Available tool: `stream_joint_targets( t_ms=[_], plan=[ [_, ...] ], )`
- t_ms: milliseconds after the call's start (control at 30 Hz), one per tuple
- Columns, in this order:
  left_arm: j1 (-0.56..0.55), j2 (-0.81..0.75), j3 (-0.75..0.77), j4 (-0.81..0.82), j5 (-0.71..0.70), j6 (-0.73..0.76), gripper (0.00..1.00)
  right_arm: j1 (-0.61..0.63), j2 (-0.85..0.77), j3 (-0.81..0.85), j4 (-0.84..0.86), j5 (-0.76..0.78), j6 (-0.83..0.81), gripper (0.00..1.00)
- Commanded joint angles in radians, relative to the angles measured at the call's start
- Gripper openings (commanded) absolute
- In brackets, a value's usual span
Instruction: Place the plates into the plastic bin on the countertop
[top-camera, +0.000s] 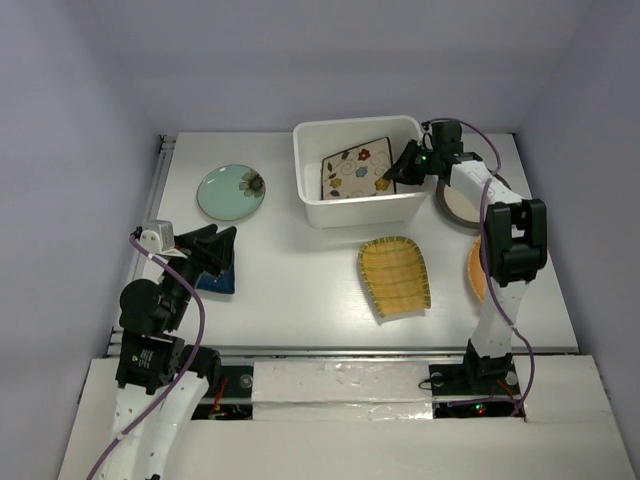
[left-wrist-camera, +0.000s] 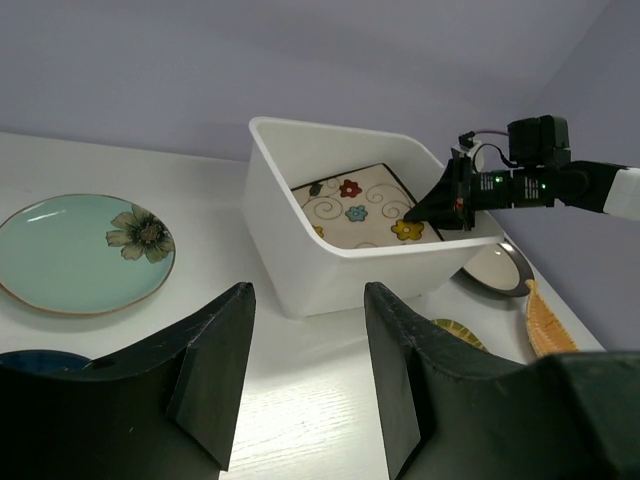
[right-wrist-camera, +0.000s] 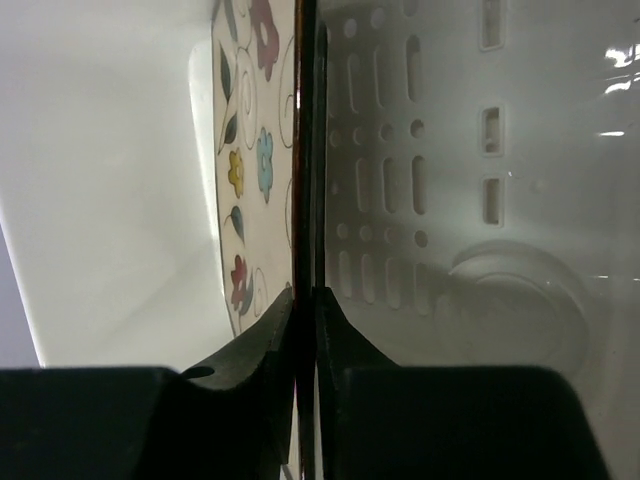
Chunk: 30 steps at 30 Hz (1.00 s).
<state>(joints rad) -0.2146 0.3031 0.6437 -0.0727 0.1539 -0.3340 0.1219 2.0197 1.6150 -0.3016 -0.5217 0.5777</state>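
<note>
One floral plate (top-camera: 350, 172), inside white bin (top-camera: 360, 211)

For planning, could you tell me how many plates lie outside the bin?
5: mint-green plate left of the bin; dark blue plate beside left gripper; yellow plate central; orange plate, dark-rimmed plate partly behind right arm.

White arms (top-camera: 497, 310) with black joints, purple cables (top-camera: 204, 320).
</note>
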Motion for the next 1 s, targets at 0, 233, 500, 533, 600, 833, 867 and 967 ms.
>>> stream_joint_targets(
  t_ms=[0, 233, 500, 533, 600, 833, 867, 967],
  plan=[
    [-0.005, -0.005, 0.019, 0.044, 0.013, 0.007, 0.45, -0.007, -0.018, 0.112, 0.042, 0.008, -0.025, 0.20],
    [-0.005, -0.010, 0.020, 0.045, 0.015, 0.007, 0.45, 0.031, -0.015, 0.138, -0.027, 0.130, -0.074, 0.58],
    [-0.005, -0.018, 0.019, 0.042, 0.015, 0.007, 0.45, 0.097, -0.047, 0.213, -0.088, 0.284, -0.108, 0.79],
    [-0.005, -0.018, 0.020, 0.040, 0.015, 0.007, 0.45, 0.110, -0.058, 0.221, -0.103, 0.313, -0.111, 0.80],
    [-0.005, -0.018, 0.020, 0.040, 0.012, 0.007, 0.45, 0.125, -0.075, 0.230, -0.103, 0.347, -0.116, 0.85],
    [-0.005, -0.019, 0.019, 0.040, 0.012, 0.007, 0.45, 0.157, -0.145, 0.264, -0.119, 0.427, -0.138, 0.92],
    [-0.005, -0.019, 0.020, 0.040, 0.012, 0.007, 0.45, 0.157, -0.165, 0.258, -0.116, 0.427, -0.137, 0.92],
    [-0.005, -0.021, 0.020, 0.042, 0.012, 0.007, 0.45, 0.167, -0.183, 0.253, -0.114, 0.428, -0.137, 0.92]
  ],
)
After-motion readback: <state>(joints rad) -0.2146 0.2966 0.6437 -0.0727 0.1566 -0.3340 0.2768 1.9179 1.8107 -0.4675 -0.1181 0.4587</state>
